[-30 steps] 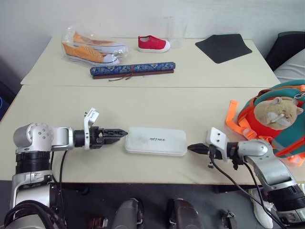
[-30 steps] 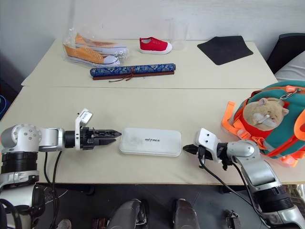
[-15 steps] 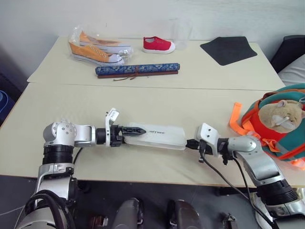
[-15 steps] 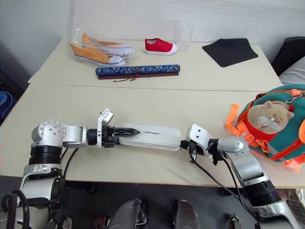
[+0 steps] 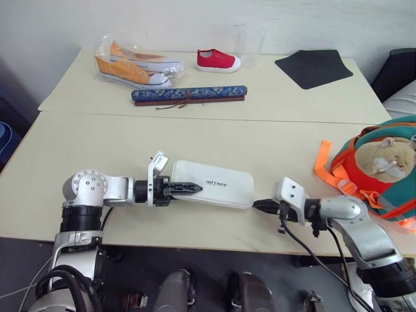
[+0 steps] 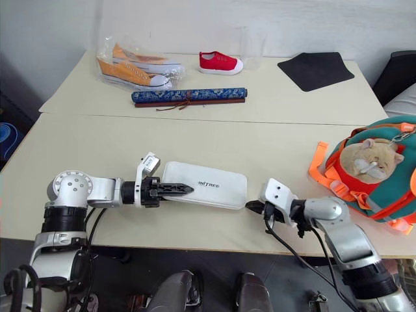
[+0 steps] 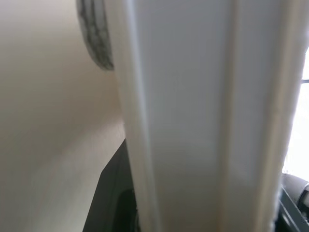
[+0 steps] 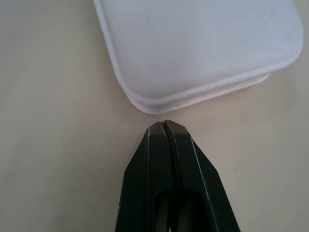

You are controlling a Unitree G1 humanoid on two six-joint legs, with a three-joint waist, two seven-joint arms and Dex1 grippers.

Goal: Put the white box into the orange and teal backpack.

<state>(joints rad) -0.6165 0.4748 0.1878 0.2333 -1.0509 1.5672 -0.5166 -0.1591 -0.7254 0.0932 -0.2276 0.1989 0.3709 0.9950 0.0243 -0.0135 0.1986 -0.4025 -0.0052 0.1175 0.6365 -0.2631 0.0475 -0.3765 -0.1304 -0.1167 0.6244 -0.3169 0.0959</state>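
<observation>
On the near worktop [image 5: 78, 140], the white box [image 5: 218, 185] lies near the front edge, between the two tools. The left tool [image 5: 188, 189] reaches in from the left with its fingers clamped over the box's left end, one black finger lying across the top. In the left wrist view the box's edge [image 7: 193, 121] runs close between the fingers. The right tool [image 5: 258, 206] is closed and holds nothing; its tip sits just beside the box's right near corner [image 8: 154, 104]. At the right edge stands the orange and teal backpack [image 5: 383, 179], a beige plush hamster [image 5: 385, 158] on its front. On the far worktop lie a long blue patterned roll [image 5: 189, 95], bagged orange sneakers [image 5: 130, 65], a red shoe [image 5: 218, 60] and a black mat [image 5: 313, 66].
</observation>
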